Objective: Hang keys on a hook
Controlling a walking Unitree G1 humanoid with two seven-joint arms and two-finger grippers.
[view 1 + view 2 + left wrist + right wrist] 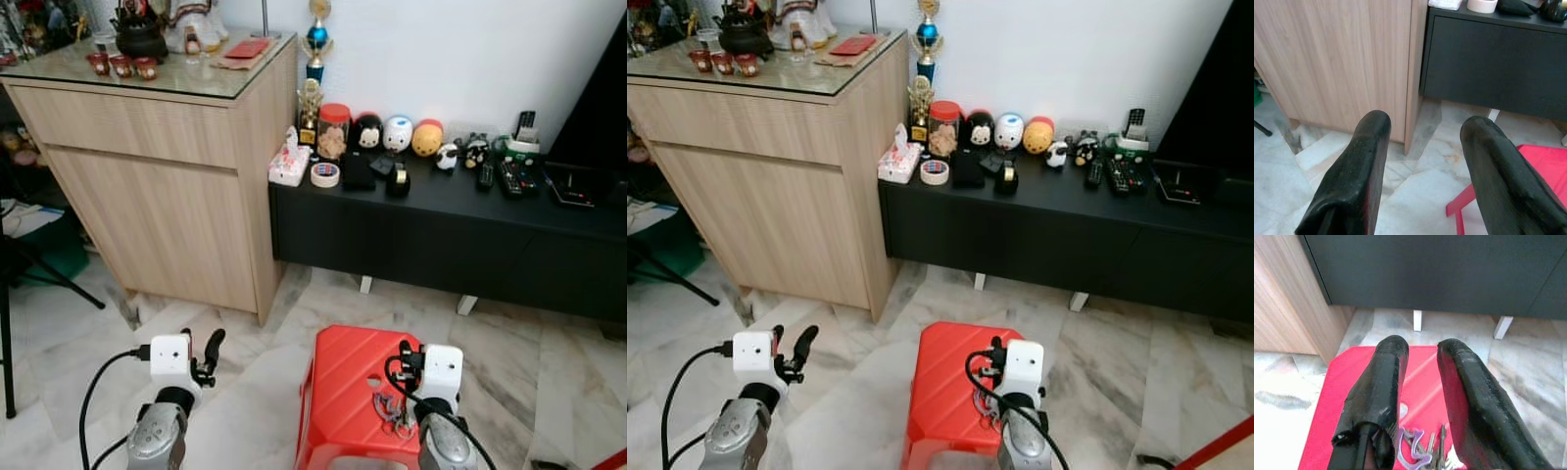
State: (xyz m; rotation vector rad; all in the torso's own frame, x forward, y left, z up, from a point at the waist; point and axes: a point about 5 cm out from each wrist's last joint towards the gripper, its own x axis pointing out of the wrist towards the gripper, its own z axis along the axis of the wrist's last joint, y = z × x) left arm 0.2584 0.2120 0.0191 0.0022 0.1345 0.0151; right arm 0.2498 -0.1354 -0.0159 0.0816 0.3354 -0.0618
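Keys [1426,455] lying on red stool [343,392], below the released fingers [1382,396] of right tool [1420,357] above it. Left tool [1422,132] released, over floor beside stool.

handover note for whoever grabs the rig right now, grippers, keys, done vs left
Right gripper: open, over the red stool, fingers above the keys, not yet closed on them.
Left gripper: open, holding nothing, raised over the marble floor beside the stool.
Keys: lying on the stool top.
Done: nothing gripped so far.
Left: close on the keys, lift, find a hook, hang them.
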